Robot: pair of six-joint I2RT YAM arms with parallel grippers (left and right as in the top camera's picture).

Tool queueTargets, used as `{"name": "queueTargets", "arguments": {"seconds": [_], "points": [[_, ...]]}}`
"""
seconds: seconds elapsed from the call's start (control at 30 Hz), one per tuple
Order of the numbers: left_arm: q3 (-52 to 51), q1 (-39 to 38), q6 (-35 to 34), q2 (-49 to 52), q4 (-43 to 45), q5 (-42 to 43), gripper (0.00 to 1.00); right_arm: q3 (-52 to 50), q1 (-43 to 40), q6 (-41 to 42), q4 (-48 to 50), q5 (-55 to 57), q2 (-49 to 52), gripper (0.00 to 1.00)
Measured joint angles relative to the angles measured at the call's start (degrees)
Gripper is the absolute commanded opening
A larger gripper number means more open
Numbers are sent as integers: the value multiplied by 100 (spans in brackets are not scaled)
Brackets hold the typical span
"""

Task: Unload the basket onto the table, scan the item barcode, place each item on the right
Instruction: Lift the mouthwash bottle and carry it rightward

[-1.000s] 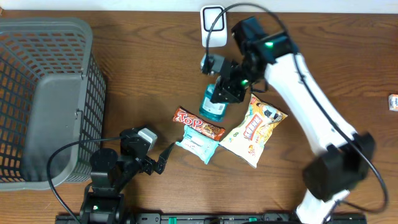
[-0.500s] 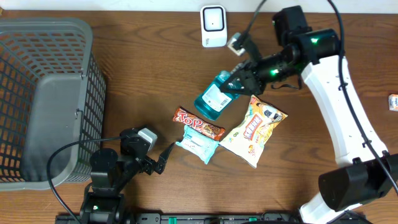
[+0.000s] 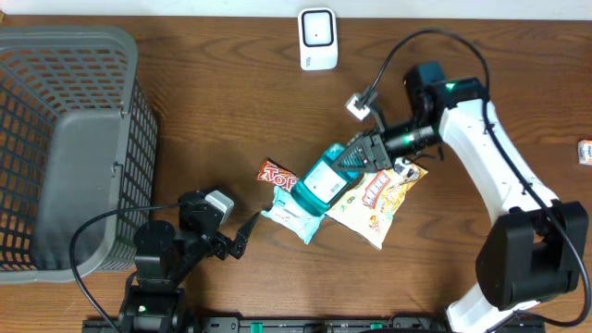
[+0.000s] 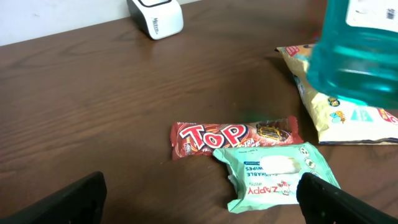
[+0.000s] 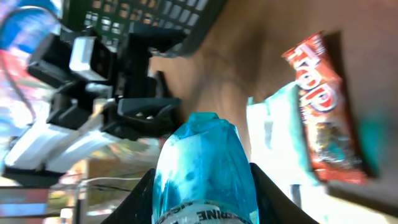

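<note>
A clear blue bottle [image 3: 319, 182] with a white label hangs tilted above the table, its base toward the front left. My right gripper [image 3: 365, 155] is shut on its upper part; in the right wrist view the bottle [image 5: 205, 168] fills the space between the black fingers [image 5: 142, 198]. The white barcode scanner [image 3: 316, 38] stands at the table's far edge, well behind the bottle. My left gripper [image 3: 242, 239] rests low at the front left, open and holding nothing, with the bottle [image 4: 360, 50] high at the right of its view.
A red Top bar [image 4: 233, 137], a green wipes pack [image 4: 277, 174] and a yellow snack bag [image 3: 375, 208] lie under and beside the bottle. A grey basket [image 3: 65, 139] fills the left side. A small item [image 3: 585, 151] sits at the right edge.
The right arm has carried the bottle away from the scanner toward the front left, tipping it from upright to nearly lying over the Top bar. The left arm has not moved.
</note>
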Motion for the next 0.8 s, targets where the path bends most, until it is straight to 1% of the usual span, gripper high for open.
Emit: {"name": "queueTargets", "arguments": {"seconds": [0.13, 0.3, 0.8], "points": [[0, 0, 0, 0, 0, -2, 98, -330, -81, -166, -22, -308, 2, 2], [0, 0, 0, 0, 0, -2, 98, -367, -101, -256, -20, -455, 2, 9], [0, 0, 0, 0, 0, -2, 98, -358, -101, -363, -13, 57, -2, 6]]}}
